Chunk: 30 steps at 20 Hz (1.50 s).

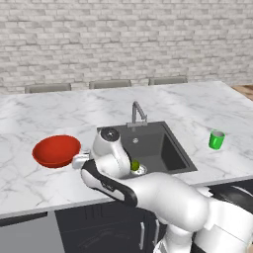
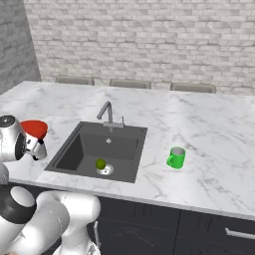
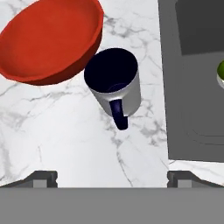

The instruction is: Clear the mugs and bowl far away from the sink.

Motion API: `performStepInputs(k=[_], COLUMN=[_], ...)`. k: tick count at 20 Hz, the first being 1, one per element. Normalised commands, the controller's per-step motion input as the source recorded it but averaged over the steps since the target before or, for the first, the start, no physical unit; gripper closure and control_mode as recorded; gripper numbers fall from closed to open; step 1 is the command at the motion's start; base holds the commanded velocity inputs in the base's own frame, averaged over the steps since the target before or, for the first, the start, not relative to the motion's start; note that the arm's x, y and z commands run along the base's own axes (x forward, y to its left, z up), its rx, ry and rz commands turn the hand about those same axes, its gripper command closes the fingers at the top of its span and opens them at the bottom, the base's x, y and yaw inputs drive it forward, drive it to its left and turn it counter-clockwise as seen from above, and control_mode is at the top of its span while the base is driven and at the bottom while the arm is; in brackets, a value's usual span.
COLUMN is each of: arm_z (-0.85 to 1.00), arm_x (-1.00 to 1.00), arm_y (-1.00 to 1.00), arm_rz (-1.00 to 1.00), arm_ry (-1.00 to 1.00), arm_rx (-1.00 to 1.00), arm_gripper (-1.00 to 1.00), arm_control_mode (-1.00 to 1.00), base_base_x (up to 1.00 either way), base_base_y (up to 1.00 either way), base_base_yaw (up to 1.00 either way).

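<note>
Tool (image 3: 112,179) spread wide, poised above the grey-white mug (image 3: 114,83), which stands on the counter (image 3: 57,131) just beside the red bowl (image 3: 50,39) and near the sink (image 3: 192,78). Step in hand: approach; next, descend and close on the mug wall.

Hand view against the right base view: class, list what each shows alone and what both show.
Hand view alone: no object. Right base view alone: the green mug, the faucet, the brick wall. Both: the grey-white mug with navy inside, upright on the counter beside the red bowl, partly hidden in the right base view; red bowl, sink, small green fruit, marble counter.
</note>
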Motion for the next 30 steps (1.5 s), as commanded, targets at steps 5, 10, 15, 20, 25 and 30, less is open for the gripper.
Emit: performStepInputs(k=[5, 10, 15, 20, 25, 30], arm_z=[-0.38, -0.28, -0.07, -0.07, -0.23, -0.24], arm_x=[0.1, 0.29, 0.36, 0.38, 0.17, 0.02], arm_y=[0.0, 0.0, 0.0, 0.0, 0.01, 0.05], arm_rz=[0.0, 0.0, 0.0, 0.0, 0.0, 0.0], arm_ry=[0.0, 0.0, 0.0, 0.0, 0.0, 0.0], arm_rx=[0.0, 0.0, 0.0, 0.0, 0.0, 0.0], arm_gripper=[-1.0, -1.0, -1.0, -1.0, -1.0, -1.0], arm_control_mode=[-1.0, -1.0, -1.0, -1.0, -1.0, -1.0], base_base_x=[0.0, 0.0, 0.0, 0.0, 0.0, 0.0], base_base_y=[0.0, 0.0, 0.0, 0.0, 0.0, 0.0], base_base_yaw=[0.0, 0.0, 0.0, 0.0, 0.0, 0.0])
